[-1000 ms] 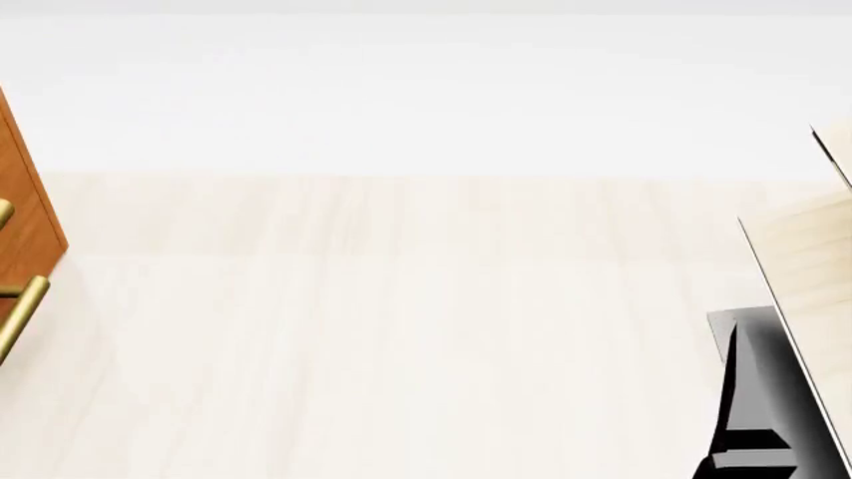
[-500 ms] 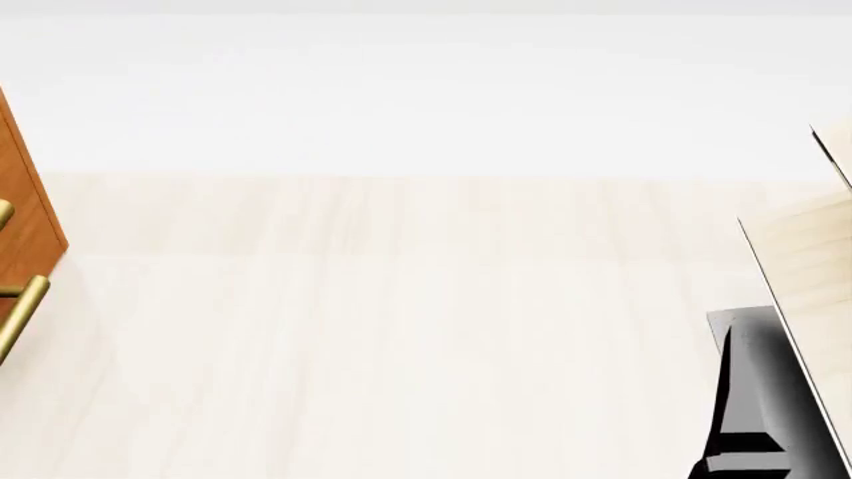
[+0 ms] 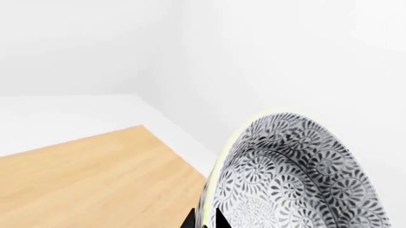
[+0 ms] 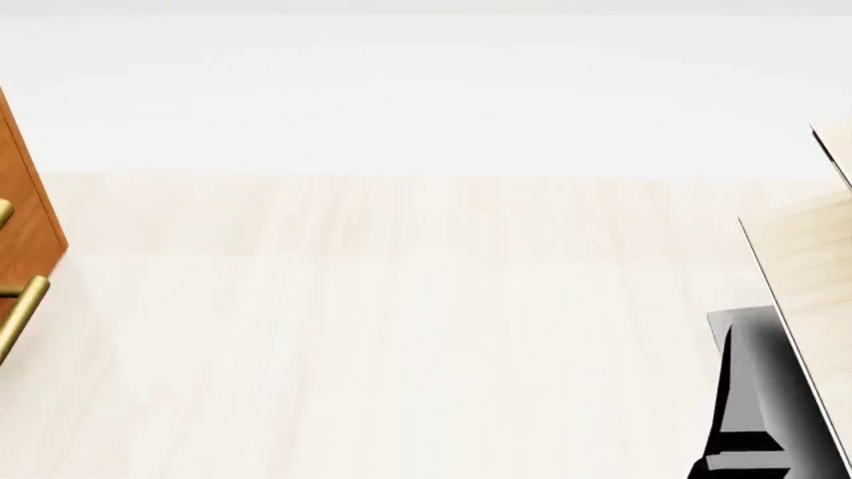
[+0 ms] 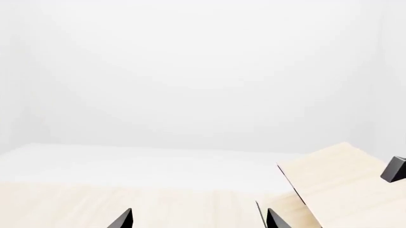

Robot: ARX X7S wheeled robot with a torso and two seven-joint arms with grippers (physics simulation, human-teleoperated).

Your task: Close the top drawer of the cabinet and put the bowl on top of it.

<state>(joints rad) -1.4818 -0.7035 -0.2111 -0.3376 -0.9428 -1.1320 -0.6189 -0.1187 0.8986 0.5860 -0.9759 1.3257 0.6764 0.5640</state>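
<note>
The left gripper (image 3: 204, 221) is pinching the rim of the round white bowl with a dense grey-blue floral pattern (image 3: 298, 175), carrying it tilted just beside the orange-brown wooden cabinet's flat top (image 3: 89, 185). In the head view, that cabinet's (image 4: 24, 215) brass bar handle (image 4: 20, 314) is showing. The right gripper (image 5: 198, 219) is hanging with its black fingertips (image 5: 120, 220) spread apart, near a pale light-wood shelf (image 5: 336, 180).

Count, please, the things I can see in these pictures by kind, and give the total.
Patterned bowl: 1
Orange-brown cabinet: 1
Brass bar handles: 2, both cut off by the picture's edge
Pale light-wood shelf structure: 1
Grippers: 2, left gripper and right gripper
Total: 7
</note>
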